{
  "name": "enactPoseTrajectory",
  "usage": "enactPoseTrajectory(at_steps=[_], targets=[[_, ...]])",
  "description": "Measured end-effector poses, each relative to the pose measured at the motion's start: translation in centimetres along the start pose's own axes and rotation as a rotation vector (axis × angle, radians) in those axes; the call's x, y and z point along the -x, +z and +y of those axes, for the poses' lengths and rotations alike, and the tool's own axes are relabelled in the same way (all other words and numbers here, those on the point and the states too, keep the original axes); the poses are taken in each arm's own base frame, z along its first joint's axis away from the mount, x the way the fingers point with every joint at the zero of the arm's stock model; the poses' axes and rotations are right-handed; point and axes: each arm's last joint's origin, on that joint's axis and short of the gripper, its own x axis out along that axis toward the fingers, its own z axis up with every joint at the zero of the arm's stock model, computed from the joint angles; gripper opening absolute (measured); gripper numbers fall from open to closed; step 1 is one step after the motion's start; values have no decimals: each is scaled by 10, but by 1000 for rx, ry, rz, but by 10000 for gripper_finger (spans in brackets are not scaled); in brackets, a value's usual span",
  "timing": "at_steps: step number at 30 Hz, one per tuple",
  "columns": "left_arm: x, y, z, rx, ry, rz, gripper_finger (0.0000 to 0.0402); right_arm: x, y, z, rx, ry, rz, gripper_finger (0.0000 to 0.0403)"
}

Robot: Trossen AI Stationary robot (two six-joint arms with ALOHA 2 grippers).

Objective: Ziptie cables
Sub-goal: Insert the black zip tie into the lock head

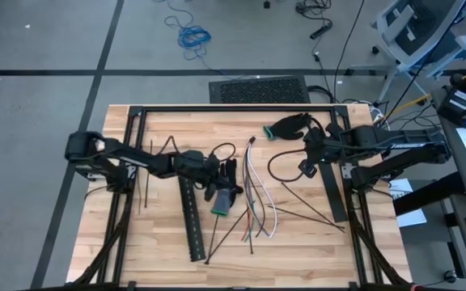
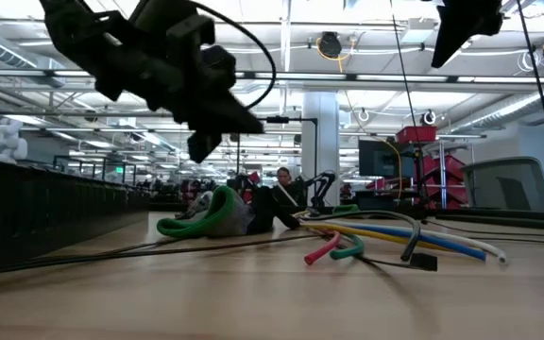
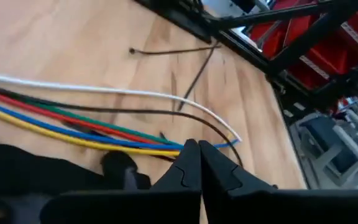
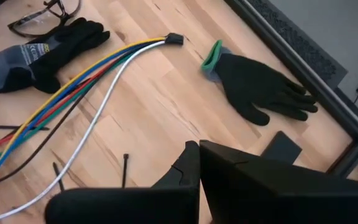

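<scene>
The cables (image 1: 257,198) lie loose on the wooden table's middle: white, red, green, blue and yellow wires, their far ends joined at a small dark plug (image 4: 173,38). Thin dark zipties (image 1: 225,234) lie scattered around them, some (image 3: 173,51) beyond the wire ends. My left gripper (image 3: 199,155) is shut and hovers over a grey-and-black glove (image 1: 221,202), beside the wires. In the low view my left gripper (image 2: 204,142) shows clear of the tabletop. My right gripper (image 4: 199,152) is shut and hangs high at the far right, apart from the wires.
A black glove with a green cuff (image 4: 260,87) lies at the far side, near the table's black frame (image 1: 217,109). Safety glasses (image 4: 42,15) lie by the grey-and-black glove. Two black slotted rails (image 1: 188,218) (image 1: 334,190) flank the wires. Bare wood shows along the near edge.
</scene>
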Motion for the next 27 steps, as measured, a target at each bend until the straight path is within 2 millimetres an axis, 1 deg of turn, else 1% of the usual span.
enactPoseTrajectory(at_steps=[3, 6, 9, 10, 12, 16, 22, 27], targets=[[-14, -15, 7, 73, 1, 37, 0, 1, 1, -3, 21, -4, -6, 0], [-23, -23, 7, 152, -14, 50, 0, 1, 1, -5, 50, -8, -6, 0], [-31, -41, 11, 195, 42, 131, 0, 1, 1, -7, 60, -9, -9, 0], [-33, -49, 14, 200, 82, 164, 0, 2, 1, -7, 59, -9, -10, 0], [-34, -56, 16, 215, 140, 200, 0, 2, 1, -7, 58, -7, -11, 0], [-27, -72, 25, 249, 270, 358, 0, 4, 0, -9, 54, -3, -18, 0], [-10, -65, 31, 223, 349, 438, 0, 6, 0, -10, 40, 6, -33, 0], [14, -53, 42, 149, 485, 462, 0, 6, 1, -10, 12, 11, -45, 0]])
